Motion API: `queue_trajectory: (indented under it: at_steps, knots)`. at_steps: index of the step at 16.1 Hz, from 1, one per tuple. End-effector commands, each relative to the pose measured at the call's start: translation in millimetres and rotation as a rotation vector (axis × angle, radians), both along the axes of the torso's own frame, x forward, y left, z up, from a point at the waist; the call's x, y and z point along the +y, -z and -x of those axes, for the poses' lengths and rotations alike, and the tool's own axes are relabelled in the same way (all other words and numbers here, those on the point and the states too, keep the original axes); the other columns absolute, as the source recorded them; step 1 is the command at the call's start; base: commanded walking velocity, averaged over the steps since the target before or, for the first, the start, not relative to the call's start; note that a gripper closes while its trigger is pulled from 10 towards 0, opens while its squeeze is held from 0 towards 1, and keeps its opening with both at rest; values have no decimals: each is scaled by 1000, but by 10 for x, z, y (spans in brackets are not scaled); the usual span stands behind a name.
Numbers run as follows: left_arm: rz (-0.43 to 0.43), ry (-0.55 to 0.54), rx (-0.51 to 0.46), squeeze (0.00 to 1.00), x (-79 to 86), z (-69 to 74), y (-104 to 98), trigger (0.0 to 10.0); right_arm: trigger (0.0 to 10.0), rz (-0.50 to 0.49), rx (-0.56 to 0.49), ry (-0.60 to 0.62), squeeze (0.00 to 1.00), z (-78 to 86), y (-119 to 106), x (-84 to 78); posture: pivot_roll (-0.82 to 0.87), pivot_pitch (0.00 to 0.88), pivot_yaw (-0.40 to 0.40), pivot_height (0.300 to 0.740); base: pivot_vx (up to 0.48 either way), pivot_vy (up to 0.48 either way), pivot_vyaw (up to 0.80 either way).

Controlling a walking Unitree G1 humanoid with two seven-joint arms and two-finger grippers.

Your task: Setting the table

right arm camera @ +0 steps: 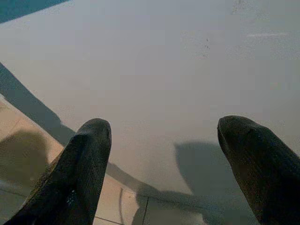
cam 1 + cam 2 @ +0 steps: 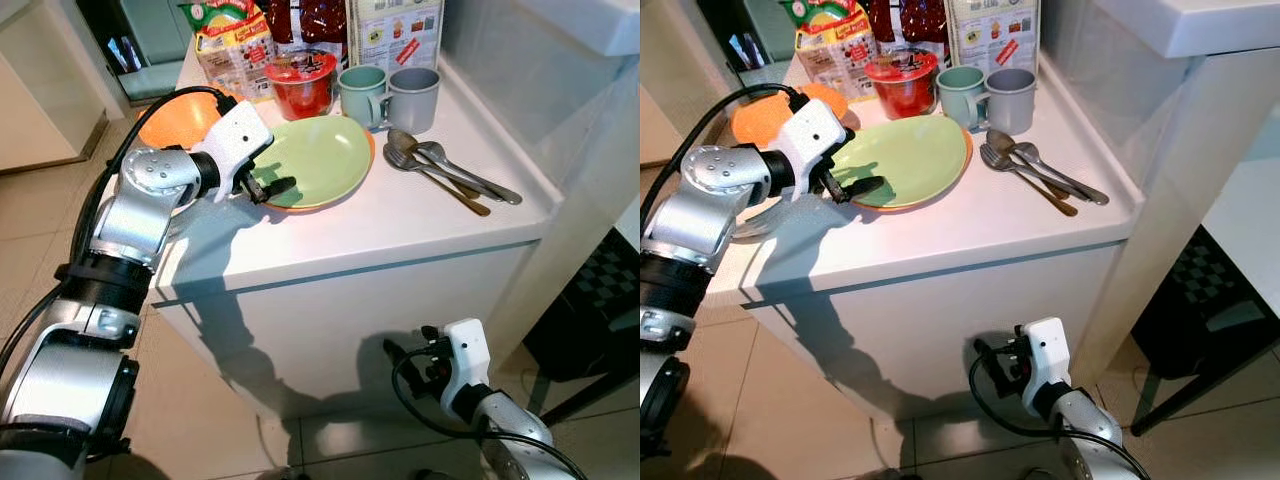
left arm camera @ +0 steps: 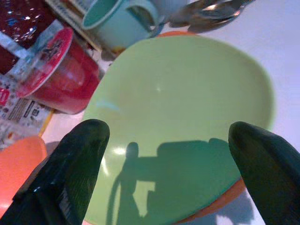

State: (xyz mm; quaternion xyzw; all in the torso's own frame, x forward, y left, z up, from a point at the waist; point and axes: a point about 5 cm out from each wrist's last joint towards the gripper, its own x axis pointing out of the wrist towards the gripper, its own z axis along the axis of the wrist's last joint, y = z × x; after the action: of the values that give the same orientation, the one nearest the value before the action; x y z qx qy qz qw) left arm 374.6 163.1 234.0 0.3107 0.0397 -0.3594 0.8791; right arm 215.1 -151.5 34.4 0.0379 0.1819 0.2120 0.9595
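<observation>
My left gripper [image 2: 272,188] hovers with jaws wide at the near rim of the green plate [image 2: 320,160], which sits on an orange plate [image 2: 368,160] on the white bench [image 2: 400,225]. I judge I should close on the green rim alone and lift level. Two mugs [image 2: 390,95], cutlery [image 2: 445,172] and a red cup [image 2: 300,85] crowd the far side; my right gripper [image 2: 405,352] hangs idle, jaws wide.

It was a home kitchen: a white counter [image 2: 420,225] held plates, mugs [image 2: 390,95], spoons [image 2: 440,165] and food packets [image 2: 235,45] over tiled floor.
</observation>
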Motion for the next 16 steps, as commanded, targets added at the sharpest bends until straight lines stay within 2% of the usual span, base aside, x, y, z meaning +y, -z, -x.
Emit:
queue_trajectory:
  at_steps: [1, 2, 6, 11, 16]
  knots:
    - [-27, 1, 32, 0, 39, 25, 57, 10000, 10000, 3, -7, -9, 0, -9, 2, 39, 42, 29, 157, 740, 0, 0, 0]
    - [-27, -1, 36, 0, 39, 27, 66, 10000, 10000, 2, -7, -8, 0, -10, 3, 41, 42, 29, 157, 740, 0, 0, 0]
    - [-56, -45, 118, 0, 57, 8, 340, 10000, 10000, -6, -17, -4, 0, -15, -3, 69, 36, 40, 164, 740, 0, 0, 0]
    - [-61, -63, 112, 0, 8, -45, 386, 10000, 10000, -7, -21, 7, 0, 6, -14, 58, 25, 48, 172, 740, 0, 0, 0]
    - [-40, -68, 81, 0, -25, -80, 338, 9882, 10000, -6, -17, 8, 0, 19, -7, 46, 27, 53, 170, 740, 0, 0, 0]
